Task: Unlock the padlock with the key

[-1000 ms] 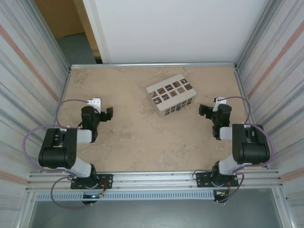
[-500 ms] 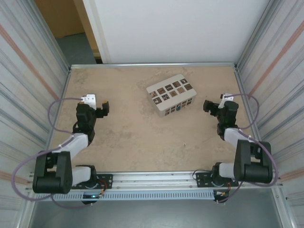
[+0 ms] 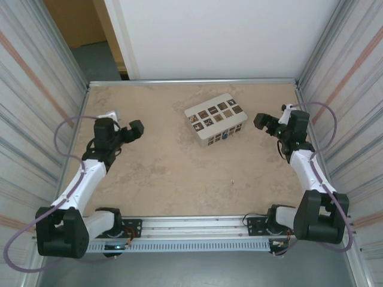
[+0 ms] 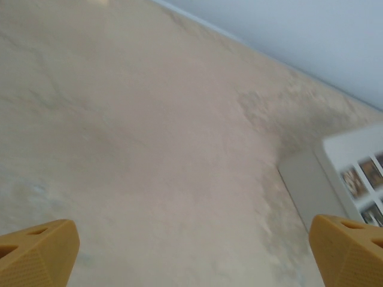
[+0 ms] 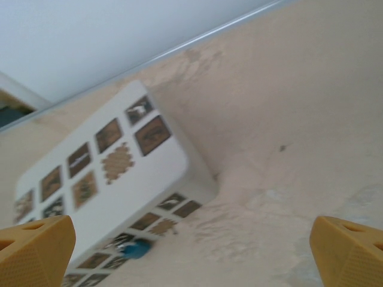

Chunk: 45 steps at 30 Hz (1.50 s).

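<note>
A white box (image 3: 215, 118) with dark patterned tiles lies at the table's back middle. On its near side hangs a small blue padlock (image 3: 225, 136), blurred in the right wrist view, where the padlock (image 5: 136, 247) sits low on the box (image 5: 114, 173). I cannot make out the key. My left gripper (image 3: 136, 128) hovers open to the left of the box, its yellow fingertips (image 4: 36, 251) wide apart over bare table. My right gripper (image 3: 261, 121) hovers open just right of the box, nothing between its fingertips (image 5: 347, 248).
The tan table (image 3: 179, 173) is walled by corrugated metal on the left (image 3: 36, 107) and right (image 3: 353, 95), with a white wall (image 3: 209, 36) at the back. The box's corner (image 4: 353, 179) shows at the right edge of the left wrist view.
Both arms have unfolded and stretched out from their bases. Each gripper has moved toward the back of the table, the right one ending close beside the box.
</note>
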Motion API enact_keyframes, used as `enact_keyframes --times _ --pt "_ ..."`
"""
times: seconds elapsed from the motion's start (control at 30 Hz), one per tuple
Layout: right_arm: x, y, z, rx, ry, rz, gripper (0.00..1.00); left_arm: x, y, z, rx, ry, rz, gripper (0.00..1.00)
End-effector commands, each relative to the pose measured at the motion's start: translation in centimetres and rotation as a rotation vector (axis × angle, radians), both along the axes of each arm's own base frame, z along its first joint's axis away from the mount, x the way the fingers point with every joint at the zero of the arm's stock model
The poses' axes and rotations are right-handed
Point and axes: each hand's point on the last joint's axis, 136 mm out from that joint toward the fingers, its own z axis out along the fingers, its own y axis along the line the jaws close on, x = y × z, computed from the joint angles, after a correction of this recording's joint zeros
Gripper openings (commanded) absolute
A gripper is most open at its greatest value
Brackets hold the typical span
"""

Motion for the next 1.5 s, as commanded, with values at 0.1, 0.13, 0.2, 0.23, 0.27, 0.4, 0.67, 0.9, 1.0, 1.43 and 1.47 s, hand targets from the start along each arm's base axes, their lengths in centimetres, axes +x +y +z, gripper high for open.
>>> enact_keyframes --times 0.1,0.13,0.2,0.23,0.27,0.4,0.67,0.9,1.0,1.43,1.47 --pt "0.5 2.9 -1.5 0.165 0.134 0.135 0.99 -0.5 -8.4 -0.4 -0.111 0.099 -0.188 0.99" --pt "0.9 3.0 -1.7 0.168 0.142 0.141 0.99 -0.4 -9.4 -0.5 -0.111 0.104 -0.208 0.99" --pt "1.7 3.3 -2.3 0.179 0.158 0.159 0.99 0.0 -11.5 -0.7 -0.123 0.12 -0.238 0.99" --pt "2.1 3.5 -2.5 0.182 0.165 0.167 0.99 0.2 -12.4 -0.9 -0.138 0.124 -0.25 0.99" --pt "2.6 3.7 -2.9 0.185 0.174 0.179 0.99 0.4 -13.5 -1.0 -0.158 0.129 -0.267 0.99" --pt "4.7 4.6 -4.1 0.182 0.199 0.212 0.99 1.1 -17.7 -1.6 -0.199 0.157 -0.337 0.99" --pt "8.5 6.3 -6.4 0.173 0.236 0.29 0.99 2.6 -23.1 -3.5 -0.266 0.226 -0.421 0.99" --pt "10.0 7.9 -7.5 0.148 0.261 0.363 0.99 4.2 -26.6 -5.2 -0.286 0.271 -0.473 0.99" --pt "10.1 8.5 -7.8 0.154 0.267 0.396 0.99 4.7 -27.4 -5.9 -0.276 0.29 -0.489 0.99" --pt "8.6 10.6 -7.6 0.141 0.282 0.481 1.0 5.2 -28.3 -6.4 -0.281 0.299 -0.509 0.99" --pt "8.5 10.6 -7.5 0.142 0.284 0.482 1.0 5.2 -28.2 -6.4 -0.278 0.299 -0.507 0.99"
